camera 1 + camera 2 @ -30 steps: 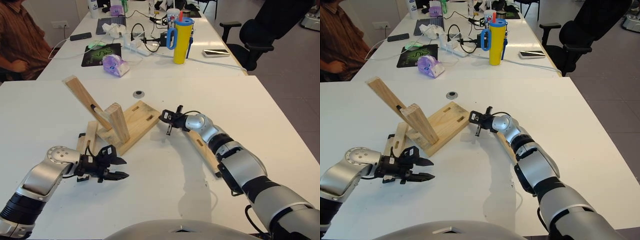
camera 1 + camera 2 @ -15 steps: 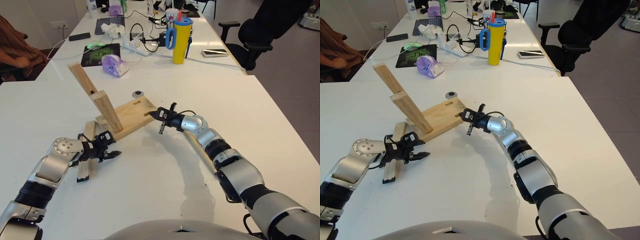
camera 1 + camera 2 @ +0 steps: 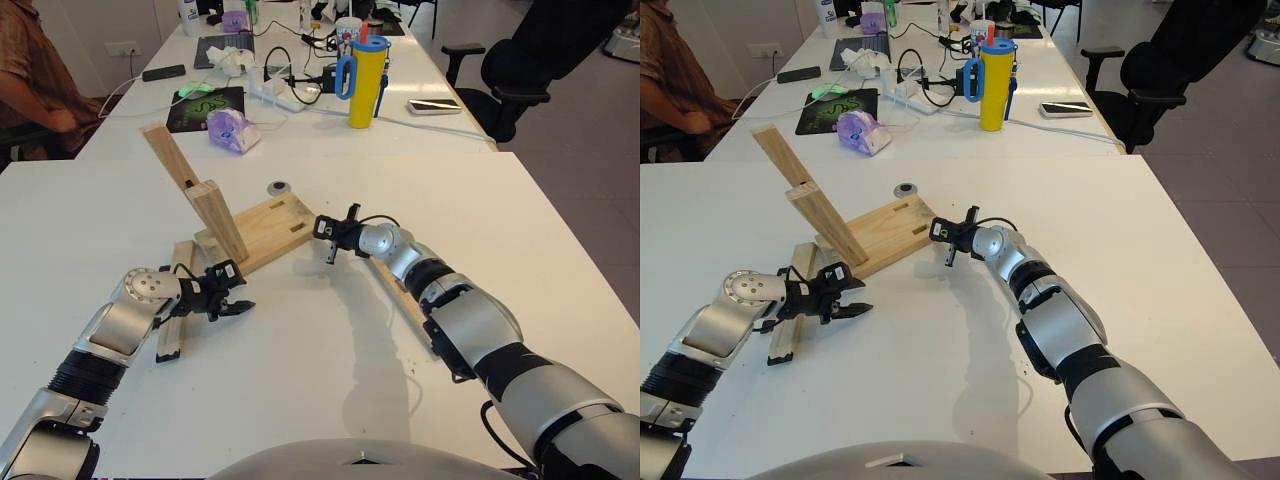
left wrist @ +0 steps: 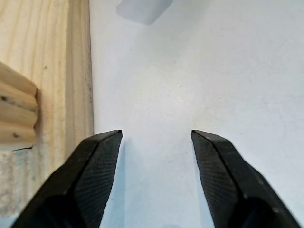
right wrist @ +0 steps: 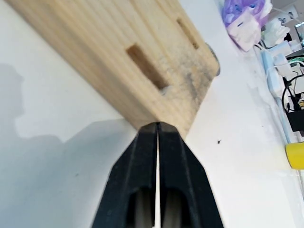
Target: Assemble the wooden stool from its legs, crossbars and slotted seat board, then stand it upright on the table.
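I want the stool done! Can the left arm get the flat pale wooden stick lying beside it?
Probably yes: the open left gripper sits right beside the flat pale wooden stick, and nothing else covers it.

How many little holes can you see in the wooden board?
2. One slot and another, both at the seat board's end by the right gripper; more may hide under the legs.

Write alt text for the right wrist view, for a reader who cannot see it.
The black right hand, shut tight, points at an edge of the slotted seat board, with the white table underneath. Two rectangular slots show in the board's pale wood.
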`<action>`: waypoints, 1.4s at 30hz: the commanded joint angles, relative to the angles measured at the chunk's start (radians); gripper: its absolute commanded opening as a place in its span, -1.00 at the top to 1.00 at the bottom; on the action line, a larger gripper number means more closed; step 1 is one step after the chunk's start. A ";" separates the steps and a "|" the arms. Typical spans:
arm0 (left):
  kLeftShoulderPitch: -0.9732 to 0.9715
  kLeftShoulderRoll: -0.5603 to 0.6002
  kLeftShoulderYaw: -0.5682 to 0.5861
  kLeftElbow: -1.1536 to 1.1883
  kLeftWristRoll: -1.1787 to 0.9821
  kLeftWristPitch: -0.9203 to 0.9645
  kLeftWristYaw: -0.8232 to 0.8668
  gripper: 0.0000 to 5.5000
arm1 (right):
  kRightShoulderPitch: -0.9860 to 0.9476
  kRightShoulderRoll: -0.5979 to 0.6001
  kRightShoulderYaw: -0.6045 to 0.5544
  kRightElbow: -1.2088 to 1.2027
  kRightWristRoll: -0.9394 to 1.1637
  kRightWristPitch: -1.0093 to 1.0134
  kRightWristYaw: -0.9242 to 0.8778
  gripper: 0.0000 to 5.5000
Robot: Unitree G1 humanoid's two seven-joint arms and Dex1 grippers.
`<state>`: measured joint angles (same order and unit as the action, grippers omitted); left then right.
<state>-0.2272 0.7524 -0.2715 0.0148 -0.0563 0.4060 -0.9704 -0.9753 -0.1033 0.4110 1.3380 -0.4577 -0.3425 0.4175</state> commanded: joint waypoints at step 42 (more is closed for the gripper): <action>0.007 -0.146 0.327 0.161 -0.290 -0.034 0.049 0.40 | 0.369 -0.165 -0.201 -0.647 0.244 0.141 0.058 1.00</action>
<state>-0.1983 0.6057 0.0705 0.1644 -0.3573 0.3858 -0.9015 -0.6134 -0.2683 0.2090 0.7064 -0.2241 -0.2125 0.4679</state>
